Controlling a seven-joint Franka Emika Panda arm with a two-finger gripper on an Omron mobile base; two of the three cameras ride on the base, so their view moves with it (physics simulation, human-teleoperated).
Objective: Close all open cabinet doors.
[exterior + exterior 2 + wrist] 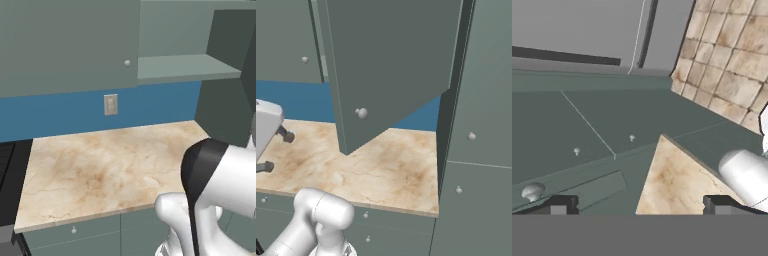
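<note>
Arm raised well above the surface [100, 170]. Claw [639, 204] spread wide, holding nothing. Open cabinet door [391, 65] hides shelf behind; top cut off.

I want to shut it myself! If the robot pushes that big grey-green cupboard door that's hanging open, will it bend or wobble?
Probably not. The open grey-green cabinet door looks like a flat, thick, rigid panel, so it should swing as one piece. Its small round silver knob may be slippery; pushing the flat face seems easier.

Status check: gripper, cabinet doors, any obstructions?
Gripper open, holding nothing. Open cabinet door swung out over the marble counter; neighbouring door shut. Nothing on the counter beneath the open door.
</note>
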